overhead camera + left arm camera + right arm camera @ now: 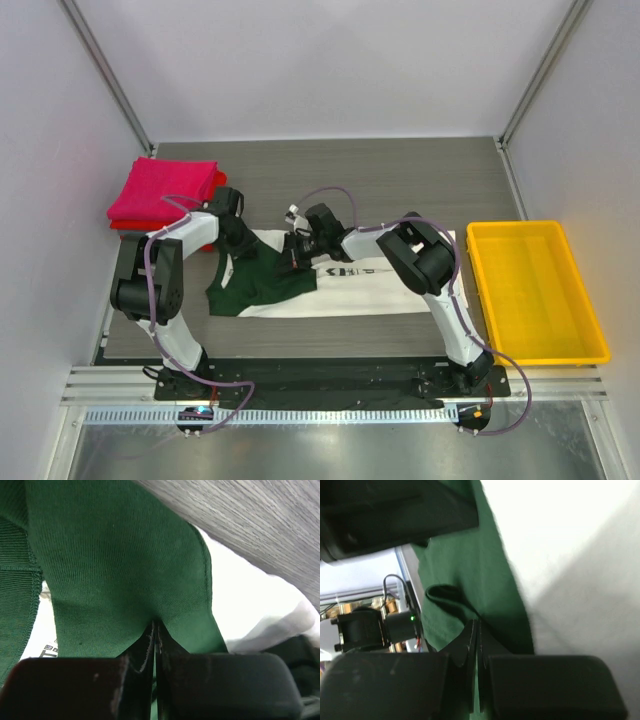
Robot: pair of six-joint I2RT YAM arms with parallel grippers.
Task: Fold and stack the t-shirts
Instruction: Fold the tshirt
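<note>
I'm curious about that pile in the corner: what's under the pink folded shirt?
Only the edge of a red folded shirt shows beneath the pink folded shirt; the rest is covered.

The spread t-shirt (pixel 400 295) lies between folded t-shirts (pixel 165 190), left, and tray (pixel 535 290), right.

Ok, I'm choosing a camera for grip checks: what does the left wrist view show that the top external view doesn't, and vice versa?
Only the left wrist view: the left gripper pinched shut on a raised fold of green cloth of the cream-and-green t-shirt. Only the top external view: the folded pink t-shirt on a red t-shirt at far left, the yellow tray at right, and the right gripper at the same shirt. Both: the shirt's green and cream cloth and the grey table.
</note>
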